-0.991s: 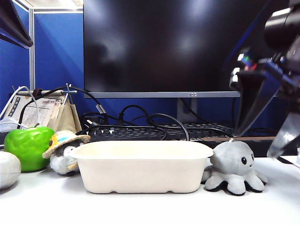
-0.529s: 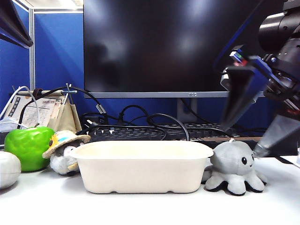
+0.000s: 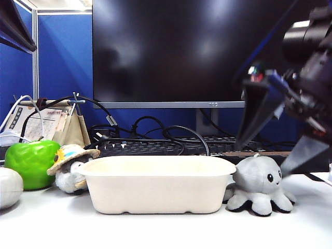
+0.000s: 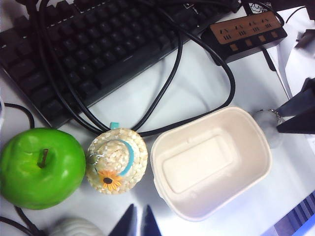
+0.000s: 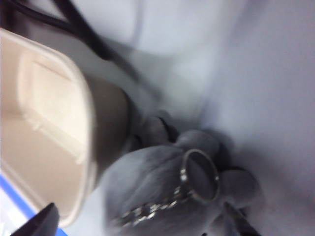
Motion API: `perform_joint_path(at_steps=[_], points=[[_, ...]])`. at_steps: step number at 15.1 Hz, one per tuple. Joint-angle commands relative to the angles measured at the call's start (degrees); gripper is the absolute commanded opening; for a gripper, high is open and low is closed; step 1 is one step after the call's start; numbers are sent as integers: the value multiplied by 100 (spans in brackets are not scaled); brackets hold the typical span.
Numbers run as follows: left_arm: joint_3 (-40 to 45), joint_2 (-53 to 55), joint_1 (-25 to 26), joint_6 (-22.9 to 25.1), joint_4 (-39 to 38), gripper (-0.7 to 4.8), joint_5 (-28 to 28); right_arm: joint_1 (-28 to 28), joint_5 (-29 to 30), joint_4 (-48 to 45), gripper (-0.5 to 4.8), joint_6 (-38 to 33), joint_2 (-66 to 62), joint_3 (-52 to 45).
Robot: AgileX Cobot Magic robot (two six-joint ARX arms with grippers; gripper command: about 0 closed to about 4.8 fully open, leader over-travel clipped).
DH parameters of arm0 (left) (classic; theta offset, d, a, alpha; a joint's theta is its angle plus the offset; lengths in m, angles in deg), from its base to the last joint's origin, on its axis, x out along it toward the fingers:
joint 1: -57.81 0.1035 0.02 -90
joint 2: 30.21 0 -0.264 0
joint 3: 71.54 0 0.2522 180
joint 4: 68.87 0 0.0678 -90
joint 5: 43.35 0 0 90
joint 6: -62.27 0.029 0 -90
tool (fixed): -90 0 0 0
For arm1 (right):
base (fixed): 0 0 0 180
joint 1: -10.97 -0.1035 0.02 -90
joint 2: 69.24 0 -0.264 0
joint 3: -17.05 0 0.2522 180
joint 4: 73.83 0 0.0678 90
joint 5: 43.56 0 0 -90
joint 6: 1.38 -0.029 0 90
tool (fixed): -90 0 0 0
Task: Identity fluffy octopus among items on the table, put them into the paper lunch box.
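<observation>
Exterior camera first: the paper lunch box [image 3: 158, 183] sits mid-table [image 3: 166, 231] with nothing showing above its rim, and the fluffy octopus [image 3: 259, 185] stands just beside its right end, upright on its stubby legs. The right gripper [image 3: 280, 150] hangs over the octopus with its two dark fingers spread wide apart, one on each side of the grey head, holding nothing. On the box's left are a plush penguin [image 3: 71, 166] in a straw hat and a green apple [image 3: 31, 163]. Left wrist camera: the left gripper [image 4: 137, 222] shows two dark tips drawn nearly together, nothing between them, near the penguin's hat and the empty box. Right wrist camera: blurred, the octopus lies close below, against the box wall, a metal ring [image 5: 199, 176] on its head.
</observation>
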State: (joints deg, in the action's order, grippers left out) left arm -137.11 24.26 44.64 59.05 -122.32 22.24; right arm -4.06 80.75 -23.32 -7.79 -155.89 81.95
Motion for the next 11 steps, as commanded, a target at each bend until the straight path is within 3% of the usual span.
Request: perform_joint_path(at_steps=[1, 3, 4, 7, 11], points=[[-24, -11, 2, 22, 74, 26, -2, -7, 37, 61, 428, -2, -151, 31], [-24, -9, 2, 22, 72, 26, -2, -7, 35, 20, 423, -2, -157, 31], [-24, -9, 2, 22, 72, 26, -2, -7, 33, 20, 389, -2, -162, 31], [-24, -9, 2, 22, 72, 26, -2, -7, 31, -15, 359, -2, -164, 31], [-24, -9, 2, 22, 70, 26, -2, -7, 33, -15, 358, -4, -247, 31]])
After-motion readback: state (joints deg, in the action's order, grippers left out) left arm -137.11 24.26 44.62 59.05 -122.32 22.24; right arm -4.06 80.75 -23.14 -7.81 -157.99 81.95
